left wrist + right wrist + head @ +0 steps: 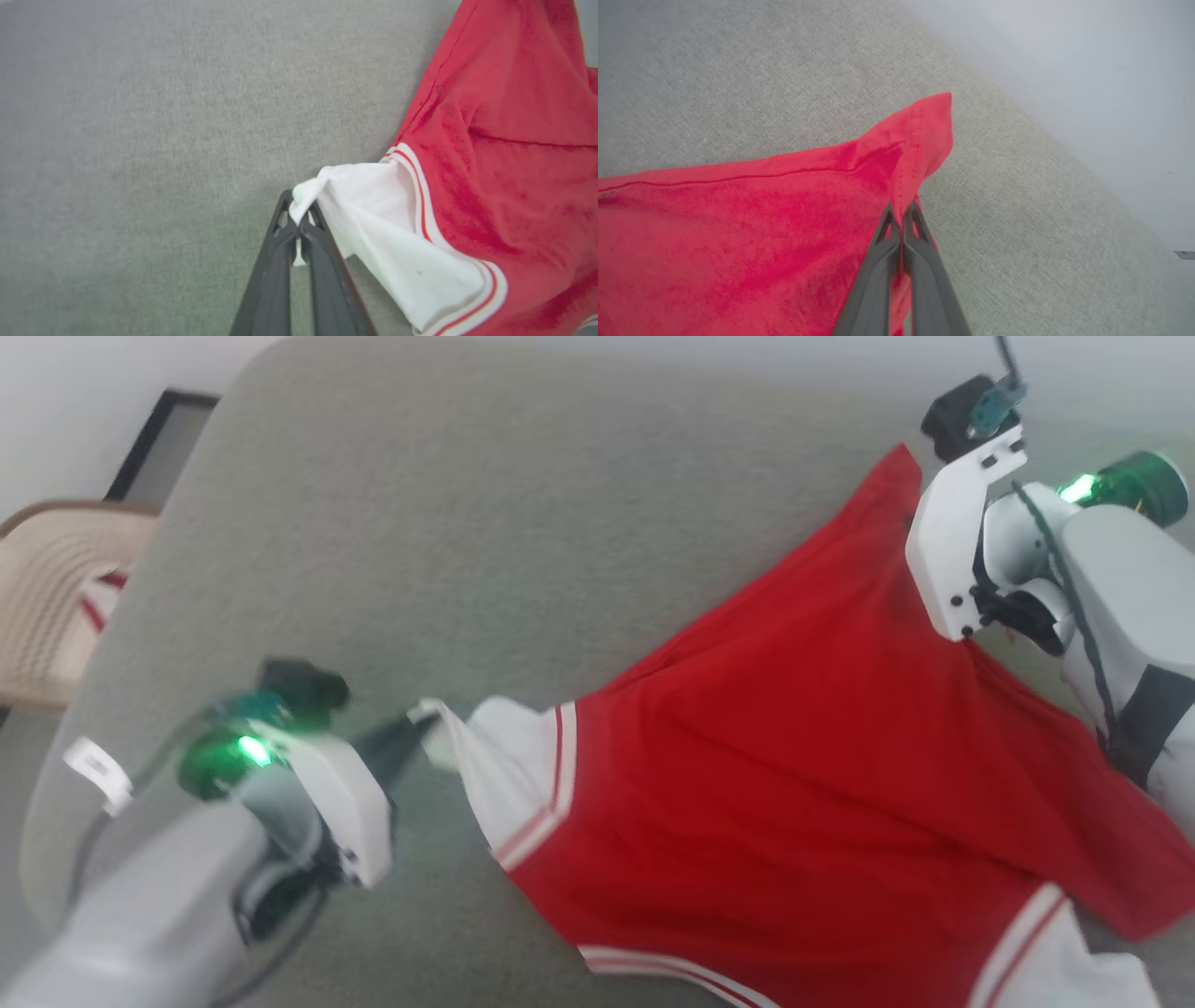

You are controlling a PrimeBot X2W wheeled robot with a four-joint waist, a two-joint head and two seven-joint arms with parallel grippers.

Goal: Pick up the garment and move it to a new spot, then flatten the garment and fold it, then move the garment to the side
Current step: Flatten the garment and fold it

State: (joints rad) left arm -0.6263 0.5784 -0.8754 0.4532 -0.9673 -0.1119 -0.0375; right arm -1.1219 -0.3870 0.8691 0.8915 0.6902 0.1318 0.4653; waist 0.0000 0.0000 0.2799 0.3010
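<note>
Head view: the grey bench (pixel 523 504) is carrying the garment (pixel 803 775), which is lying stretched across its right half, plain red cloth facing up. Left hand (pixel 299 214) is pinching the white sleeve tip, jaws closed on it. Right hand (pixel 903 212) is clamping a red hem corner.

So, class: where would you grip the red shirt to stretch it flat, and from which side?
By the white sleeve tip and the far red corner, each from outside the shirt: both are loose ends at opposite edges.
</note>
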